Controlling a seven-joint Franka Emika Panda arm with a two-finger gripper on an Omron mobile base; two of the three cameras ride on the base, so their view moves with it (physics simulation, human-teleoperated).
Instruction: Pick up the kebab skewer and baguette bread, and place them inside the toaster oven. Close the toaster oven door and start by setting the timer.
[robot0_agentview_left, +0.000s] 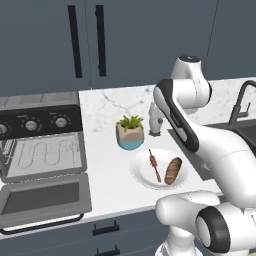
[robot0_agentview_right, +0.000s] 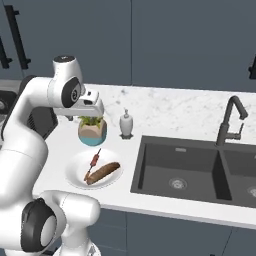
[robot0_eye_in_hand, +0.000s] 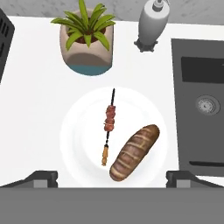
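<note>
So the biggest thing around is the white marble counter, running under dark blue-grey cabinets. Off at its right end is a dark double sink with a black faucet behind it.

At the left end sits the toaster oven, black top panel with round knobs, wire rack showing inside. The toaster oven door is dropped flat open toward me, dark glass facing up, black bar handle at the front edge.

Middle of the counter, between oven and sink, there's a round white plate. Both food items are on it: the baguette bread lies at a slant on the sink side, score marks up, and the kebab skewer lies just beside it on the oven side. The two look close but I can't tell if they touch.

Behind the plate is a small potted plant in a beige and teal pot, and next to that a grey soap dispenser, near the sink's corner.

My gripper hangs above the plate's near edge, fingers spread wide apart, nothing between them.
</note>
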